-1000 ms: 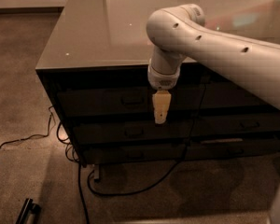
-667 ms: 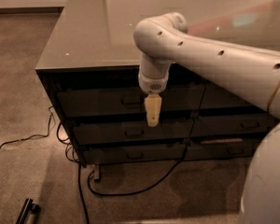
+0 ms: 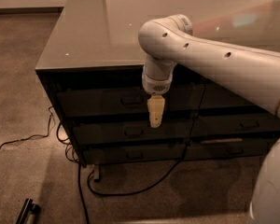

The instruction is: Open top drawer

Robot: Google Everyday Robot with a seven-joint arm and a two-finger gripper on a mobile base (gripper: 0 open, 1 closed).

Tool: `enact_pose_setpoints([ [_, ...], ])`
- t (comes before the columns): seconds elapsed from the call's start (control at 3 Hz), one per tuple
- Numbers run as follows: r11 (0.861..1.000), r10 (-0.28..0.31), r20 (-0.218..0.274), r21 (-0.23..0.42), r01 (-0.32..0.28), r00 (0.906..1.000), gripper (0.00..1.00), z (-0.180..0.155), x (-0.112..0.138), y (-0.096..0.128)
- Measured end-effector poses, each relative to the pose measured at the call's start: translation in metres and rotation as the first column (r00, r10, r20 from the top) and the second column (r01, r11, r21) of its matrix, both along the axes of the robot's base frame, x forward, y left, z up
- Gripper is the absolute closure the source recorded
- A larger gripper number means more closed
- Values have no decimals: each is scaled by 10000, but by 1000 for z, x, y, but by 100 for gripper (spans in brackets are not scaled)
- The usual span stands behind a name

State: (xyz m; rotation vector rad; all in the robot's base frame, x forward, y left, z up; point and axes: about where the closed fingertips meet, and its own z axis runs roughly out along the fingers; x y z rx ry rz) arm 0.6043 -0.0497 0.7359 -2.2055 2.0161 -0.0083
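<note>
Camera view: one top drawer (image 3: pixel 91 101), the tallest front in the left stack of the dark cabinet (image 3: pixel 46 85), right under the glossy cabinet top (image 3: pixel 98 31). It sits flush and closed. One small loop pull (image 3: pixel 132 100) at its centre. My gripper (image 3: pixel 156 118) hangs pointing down in front of that drawer, just right of the pull and apart from it. Its tip reaches the gap above the next front, and its fingers are wide open, gripping nothing. I can't tell if it touches the drawer face. My one arm (image 3: pixel 214 55) comes in from the right over the cabinet top.

Left stack has three fronts: top drawer, second drawer front (image 3: pixel 102 132) and third drawer front (image 3: pixel 112 154), one pull each. The right stack is partly behind my arm, and one front there bears a pale strip (image 3: pixel 221 141). Black cables (image 3: pixel 130 190) lie on the carpet (image 3: pixel 18 101), count unclear.
</note>
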Motion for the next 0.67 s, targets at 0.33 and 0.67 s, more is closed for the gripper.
enact_pose_setpoints([
  [0.33,9998,-12,-125,189,15,9999,0,-10,6,1],
  [0.67,9977,-430,-239,513,442,9988,0,-21,25,-9],
])
